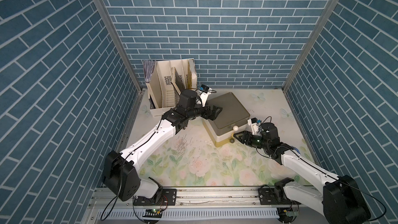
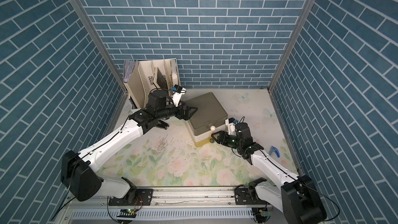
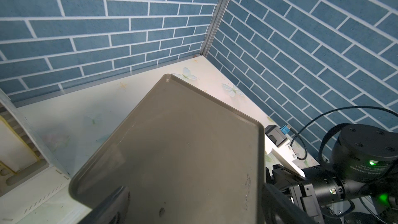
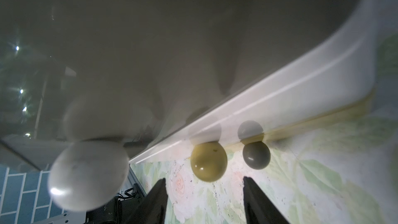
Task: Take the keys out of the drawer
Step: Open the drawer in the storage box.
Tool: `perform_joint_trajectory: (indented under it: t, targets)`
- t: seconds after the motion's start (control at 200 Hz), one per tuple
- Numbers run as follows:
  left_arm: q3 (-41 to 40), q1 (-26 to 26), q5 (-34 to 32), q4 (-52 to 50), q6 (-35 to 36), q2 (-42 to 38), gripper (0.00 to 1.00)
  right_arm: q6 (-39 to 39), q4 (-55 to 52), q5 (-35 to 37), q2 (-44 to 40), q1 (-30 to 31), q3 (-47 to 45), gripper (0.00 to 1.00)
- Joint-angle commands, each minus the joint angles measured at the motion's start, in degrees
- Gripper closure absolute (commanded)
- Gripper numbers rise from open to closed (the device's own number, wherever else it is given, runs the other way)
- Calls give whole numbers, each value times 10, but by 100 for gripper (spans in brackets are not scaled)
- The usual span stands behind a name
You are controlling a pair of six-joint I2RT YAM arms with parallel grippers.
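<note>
While all three drawers look shut, the task is judged barely begun: no key is seen lifted out.

On the floral surface (image 1: 193, 164), the drawer chest (image 1: 228, 108) is set toward 12 o'clock. Over its grey top, from the 9 o'clock side, the left fingers (image 3: 114, 205) are held spread with nothing between them. At the chest's 5 o'clock front, the right fingers (image 4: 155, 201) are spread and empty, lined up just short of the olive knob (image 4: 208, 161), with the white knob (image 1: 235, 128) and grey knob (image 1: 232, 141) beside it. The keys are not seen and are presumed inside a drawer. A small blue item (image 2: 275, 151) at 3 o'clock cannot be identified. Gripping, pulling and picking are left.
</note>
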Motion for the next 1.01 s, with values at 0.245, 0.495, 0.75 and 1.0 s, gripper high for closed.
perform_joint_trajectory:
  t: [0.245, 0.495, 0.75, 1.0]
  targets:
    - [37, -6, 18, -19, 18, 28, 0, 42, 96, 21, 30, 8, -22, 49]
    - [43, -6, 23, -28, 22, 45, 0, 48, 121, 26, 52, 17, -15, 54]
    - [44, -7, 23, -37, 28, 59, 0, 51, 132, 46, 47, 19, -16, 58]
    - [45, -7, 23, -37, 27, 65, 0, 55, 160, 74, 27, 19, -33, 66]
